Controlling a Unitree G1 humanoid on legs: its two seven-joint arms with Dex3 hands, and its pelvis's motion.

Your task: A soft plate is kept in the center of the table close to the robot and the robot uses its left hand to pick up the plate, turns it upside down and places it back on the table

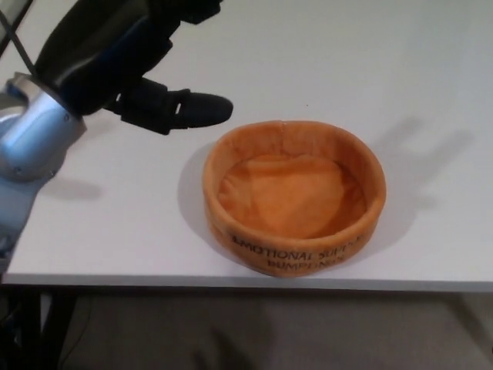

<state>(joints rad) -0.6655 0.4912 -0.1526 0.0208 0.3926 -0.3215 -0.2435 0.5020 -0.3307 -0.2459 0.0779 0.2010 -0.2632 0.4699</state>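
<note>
One plate [293, 197] (orange), one left robot hand [139, 58].
</note>
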